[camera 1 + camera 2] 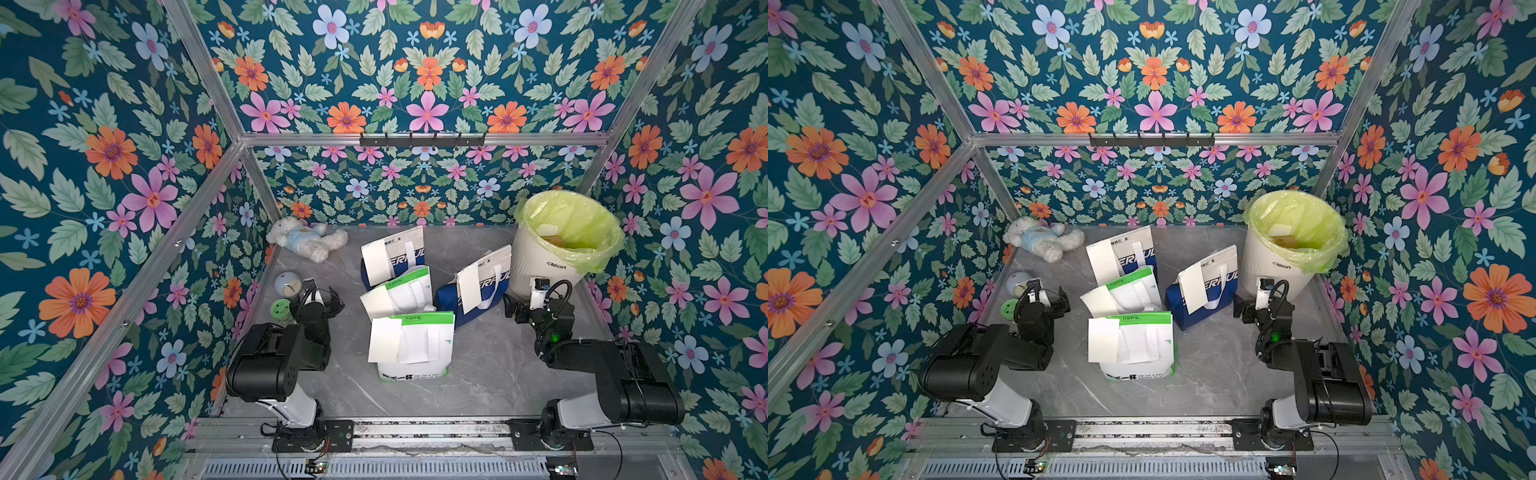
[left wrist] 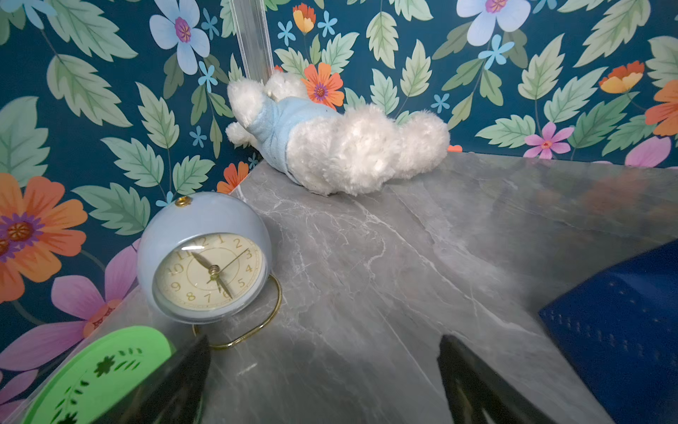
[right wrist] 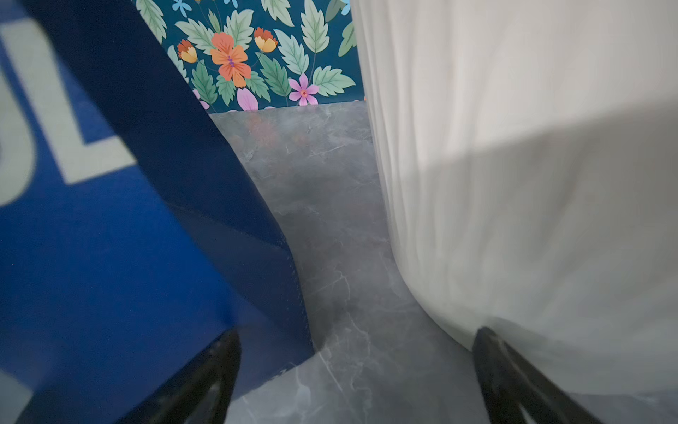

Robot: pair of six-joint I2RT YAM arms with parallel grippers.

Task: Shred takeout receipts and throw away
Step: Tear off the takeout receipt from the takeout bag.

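Several white takeout receipts hang on the fronts of paper bags mid-table in both top views: one on the front green-topped bag (image 1: 384, 340), one on the green-topped bag behind it (image 1: 376, 301), one on the rear blue bag (image 1: 376, 262), one on the right blue bag (image 1: 469, 286). My left gripper (image 1: 332, 301) (image 2: 324, 341) is open and empty over bare table, left of the bags. Between the right blue bag (image 3: 110, 238) and the white bin (image 3: 532, 183), my right gripper (image 1: 513, 309) (image 3: 357, 332) is low, open and empty.
The white bin with a yellow-green liner (image 1: 569, 232) stands at the back right with scraps inside. A plush bear (image 2: 330, 147) lies in the back left corner. A blue clock (image 2: 205, 264) and a green lidded container (image 2: 99, 374) sit close to my left gripper.
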